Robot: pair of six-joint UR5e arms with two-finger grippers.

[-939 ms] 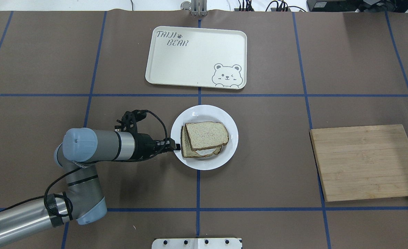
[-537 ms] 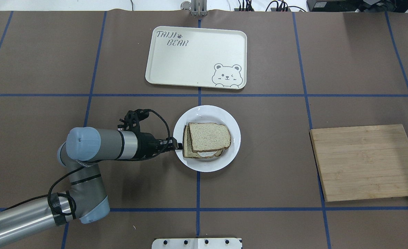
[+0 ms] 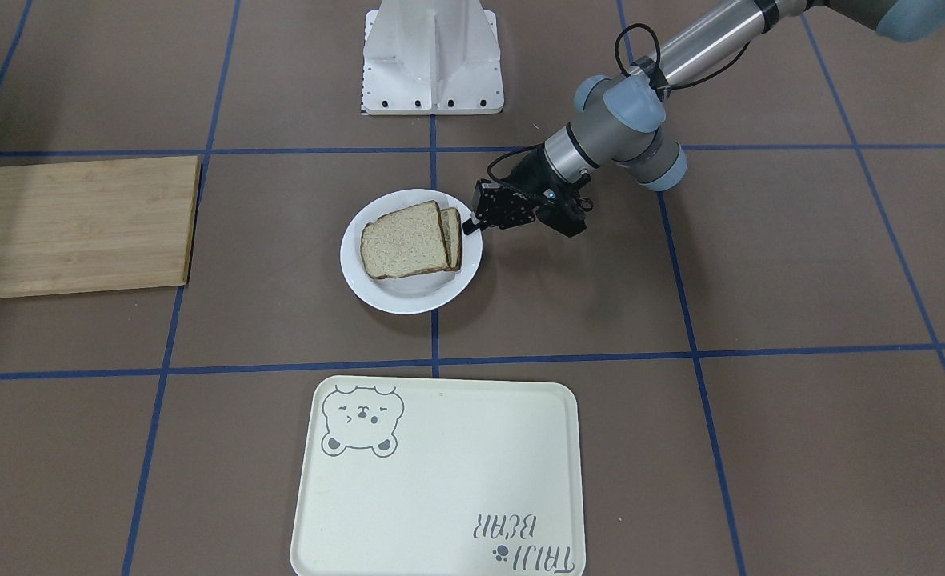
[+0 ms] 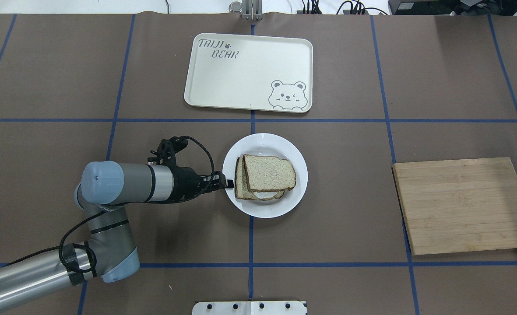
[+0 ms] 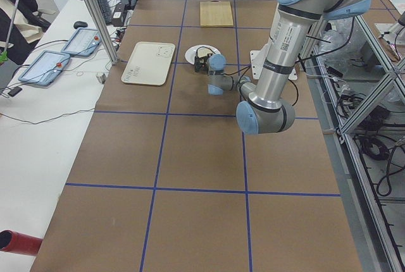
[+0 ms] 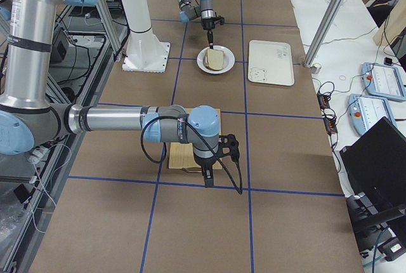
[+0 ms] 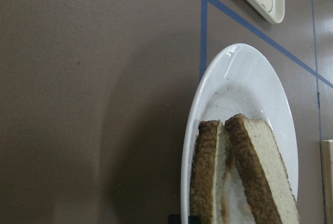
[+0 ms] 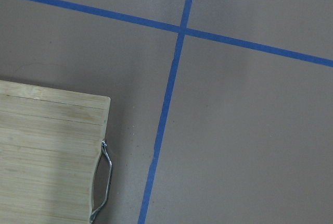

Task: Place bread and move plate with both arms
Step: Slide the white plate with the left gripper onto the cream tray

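The white plate (image 4: 284, 148) sits mid-table with the plain bread (image 4: 269, 173) lying on top of a second slice (image 4: 240, 186); white egg shows between them. My left gripper (image 4: 228, 183) reaches in low from the left, and its jaws are closed on the plate's left rim. It also shows in the front view (image 3: 466, 227) at the plate's (image 3: 408, 298) edge. The left wrist view shows the plate (image 7: 244, 88) and both slices edge-on (image 7: 265, 166). My right gripper (image 6: 207, 181) shows only in the right side view, beside the cutting board; I cannot tell its state.
A cream bear tray (image 4: 249, 72) lies beyond the plate, across a blue tape line. A wooden cutting board (image 4: 464, 205) with a metal handle (image 8: 101, 182) lies at the right. The robot base (image 3: 432, 60) stands at the near edge.
The plate with both slices has slid a little to the right, and my left gripper has moved right with it at the rim.
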